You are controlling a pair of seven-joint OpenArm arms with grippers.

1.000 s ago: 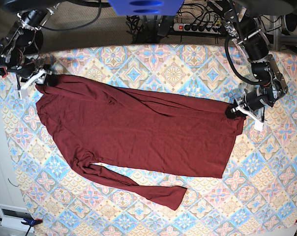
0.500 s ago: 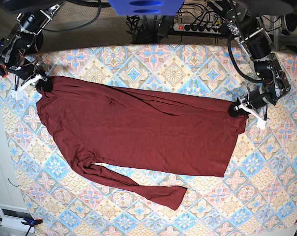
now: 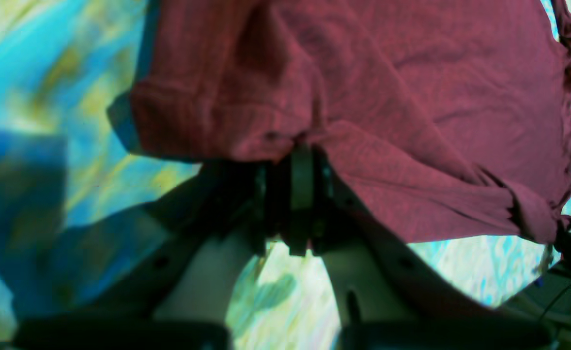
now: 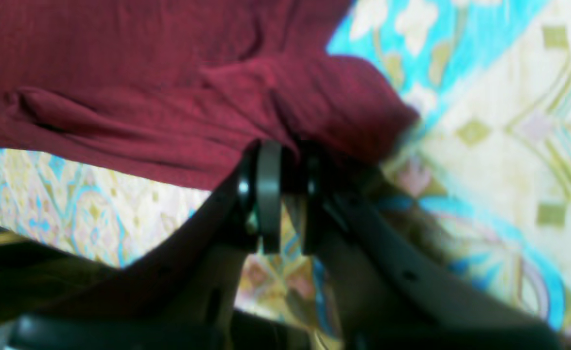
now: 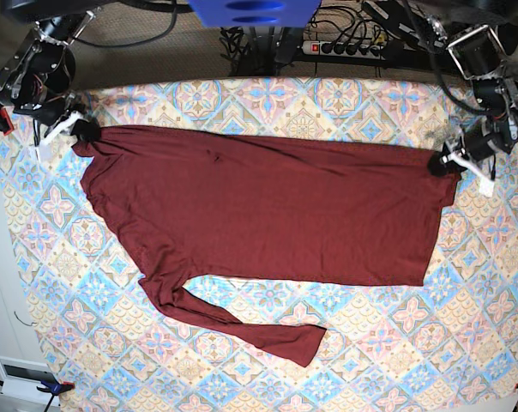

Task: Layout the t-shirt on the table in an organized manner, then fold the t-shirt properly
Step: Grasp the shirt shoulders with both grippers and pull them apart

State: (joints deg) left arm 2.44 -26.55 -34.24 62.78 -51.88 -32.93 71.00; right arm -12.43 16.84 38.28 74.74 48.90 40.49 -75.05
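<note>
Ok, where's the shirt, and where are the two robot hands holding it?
Shirt point(image 5: 268, 215): base view, middle of its body.
Left hand point(image 5: 437, 165): base view, tips pinching the shirt's right-side corner.
Right hand point(image 5: 85, 131): base view, tips pinching the shirt's left-side corner.

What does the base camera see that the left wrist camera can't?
Only the base view shows the whole t-shirt spread flat, its loose sleeve and both arms. Only the left wrist view shows, close up, the left end effector pinching bunched fabric. Both show the maroon shirt on the patterned table.
</note>
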